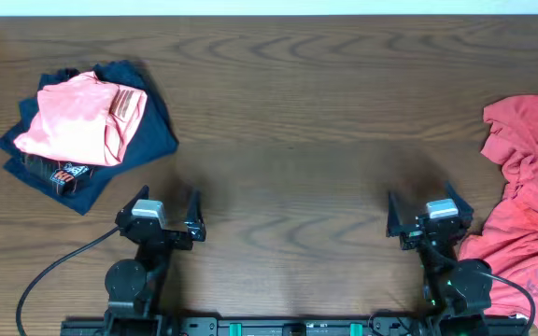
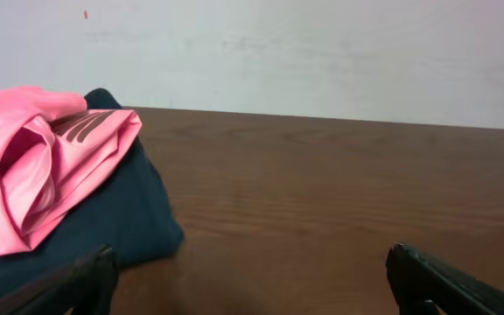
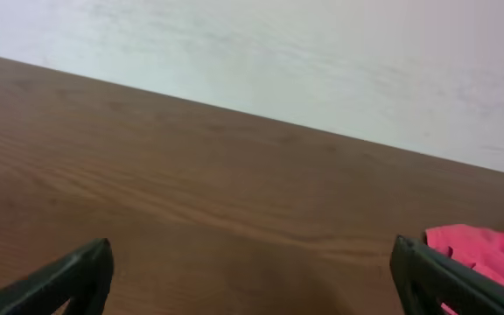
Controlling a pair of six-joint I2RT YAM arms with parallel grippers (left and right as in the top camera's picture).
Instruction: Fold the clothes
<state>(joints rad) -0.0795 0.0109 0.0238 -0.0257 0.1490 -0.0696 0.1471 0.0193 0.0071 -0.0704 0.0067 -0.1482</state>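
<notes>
Grippers, left gripper (image 1: 167, 200) and right gripper (image 1: 421, 200), wide apart, empty; salmon-pink T-shirt (image 1: 73, 121) atop navy garment (image 1: 157, 133) far left; coral-red shirt (image 1: 530, 187) crumpled right.

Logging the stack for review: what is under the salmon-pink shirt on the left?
A dark navy garment lies under the salmon-pink T-shirt, sticking out around it. Anything between or beneath them is covered.

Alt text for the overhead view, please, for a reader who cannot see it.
The left tool and right tool rest open and empty at the near edge of a wooden table. A pale pink shirt lies on a navy garment at far left; a red shirt lies crumpled at the right edge.
</notes>
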